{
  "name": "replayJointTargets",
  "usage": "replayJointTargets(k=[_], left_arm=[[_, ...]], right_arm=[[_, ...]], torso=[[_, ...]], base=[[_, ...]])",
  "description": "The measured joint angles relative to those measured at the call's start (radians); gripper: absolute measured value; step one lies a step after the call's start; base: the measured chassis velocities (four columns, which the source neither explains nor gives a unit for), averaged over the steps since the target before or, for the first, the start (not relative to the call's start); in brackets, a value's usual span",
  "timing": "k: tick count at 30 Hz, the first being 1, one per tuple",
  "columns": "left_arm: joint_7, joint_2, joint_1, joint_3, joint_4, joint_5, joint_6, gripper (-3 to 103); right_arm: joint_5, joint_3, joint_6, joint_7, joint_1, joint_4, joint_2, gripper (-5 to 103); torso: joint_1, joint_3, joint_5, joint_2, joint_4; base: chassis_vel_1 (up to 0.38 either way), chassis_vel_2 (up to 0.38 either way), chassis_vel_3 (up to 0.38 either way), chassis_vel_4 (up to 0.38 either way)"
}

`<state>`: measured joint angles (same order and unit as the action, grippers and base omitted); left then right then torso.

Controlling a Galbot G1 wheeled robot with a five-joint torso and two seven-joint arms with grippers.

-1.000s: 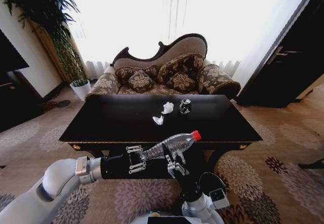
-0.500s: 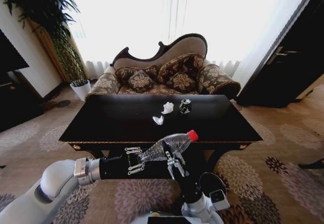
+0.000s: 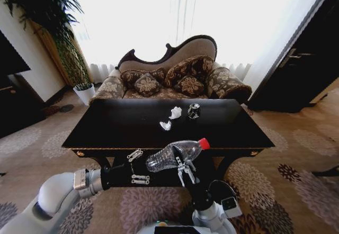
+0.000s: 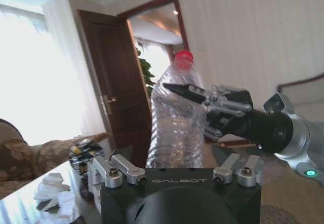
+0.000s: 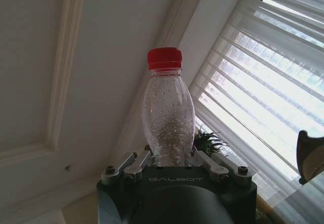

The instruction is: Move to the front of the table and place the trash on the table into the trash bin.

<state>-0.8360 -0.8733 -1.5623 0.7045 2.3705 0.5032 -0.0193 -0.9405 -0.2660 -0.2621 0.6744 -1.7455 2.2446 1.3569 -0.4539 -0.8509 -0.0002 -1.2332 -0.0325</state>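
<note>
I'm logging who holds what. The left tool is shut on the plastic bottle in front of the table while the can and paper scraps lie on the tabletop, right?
Not quite: the right tool is shut on the plastic bottle, as the head and right wrist views show. The left tool is open, apart from it. The can and paper scraps do lie on the table.

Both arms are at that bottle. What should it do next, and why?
Probably draw the left gripper back, clear of the bottle. Its fingers are spread open beside the bottle's base, while the right gripper is shut on it.
</note>
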Motion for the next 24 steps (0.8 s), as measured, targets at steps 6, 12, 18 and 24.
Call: replayJointTargets(k=[6,12,18,24], left_arm=[[-0.002,-0.070,-0.024,0.044,-0.004,0.002,0.019,100],[0.010,-0.126,-0.046,0.095,-0.003,0.018,0.020,100],[0.049,-0.176,-0.021,0.179,-0.024,0.093,-0.001,100],[0.054,-0.190,-0.018,0.227,-0.025,0.148,-0.018,100]], right_arm=[[0.004,-0.050,-0.012,0.027,0.015,-0.054,-0.016,22],[0.006,-0.105,-0.035,0.095,0.036,-0.165,-0.040,22],[0.056,-0.127,-0.078,0.200,0.040,-0.292,-0.058,22],[0.162,-0.109,-0.124,0.260,0.048,-0.359,-0.061,22]], torso=[[0.000,0.000,-0.0001,0.000,0.0001],[0.000,0.000,0.0003,0.000,0.0001],[0.000,0.000,0.0000,0.000,-0.0001],[0.000,0.000,0.0000,0.000,0.0000]], base=[[0.000,0.000,0.000,0.000],[0.000,0.000,0.000,0.000],[0.000,0.000,0.000,0.000],[0.000,0.000,0.000,0.000]])
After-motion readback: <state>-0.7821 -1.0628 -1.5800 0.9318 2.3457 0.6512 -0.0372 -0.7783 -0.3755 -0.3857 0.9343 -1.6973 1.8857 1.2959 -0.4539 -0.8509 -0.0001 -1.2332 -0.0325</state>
